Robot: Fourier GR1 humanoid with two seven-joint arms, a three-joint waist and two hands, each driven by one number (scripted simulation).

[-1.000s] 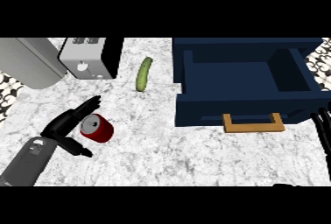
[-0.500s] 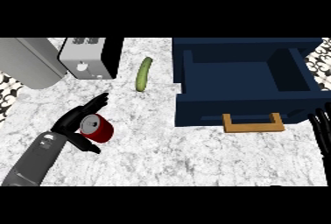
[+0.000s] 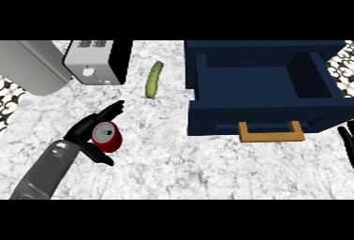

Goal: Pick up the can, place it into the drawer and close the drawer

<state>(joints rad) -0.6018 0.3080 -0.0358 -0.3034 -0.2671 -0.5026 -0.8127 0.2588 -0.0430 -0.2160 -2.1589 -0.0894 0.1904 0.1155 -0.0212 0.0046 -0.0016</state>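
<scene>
A red can (image 3: 108, 138) with a silver top stands on the marble counter at the left. My left hand (image 3: 82, 129) is wrapped partway about it: the fingers (image 3: 110, 110) run fairly straight along its far side and the thumb (image 3: 99, 157) lies on its near side, so the hand is open. The navy drawer (image 3: 262, 118) stands pulled out at the upper right, its inside bare, with a wooden handle (image 3: 271, 133) on its front. Only the dark fingers of my right hand (image 3: 345, 140) show at the right edge, below the drawer's corner, straight.
A green cucumber (image 3: 154, 79) lies between the can and the drawer, further back. A toaster (image 3: 97, 61) and a large grey appliance (image 3: 31, 65) stand at the back left. Patterned tiles show at both side edges.
My left hand has slid forward and right so that the can now sits between its fingers and thumb. The can's top has tipped to the right and the right hand has drawn back toward the right edge; the drawer has stayed put.
</scene>
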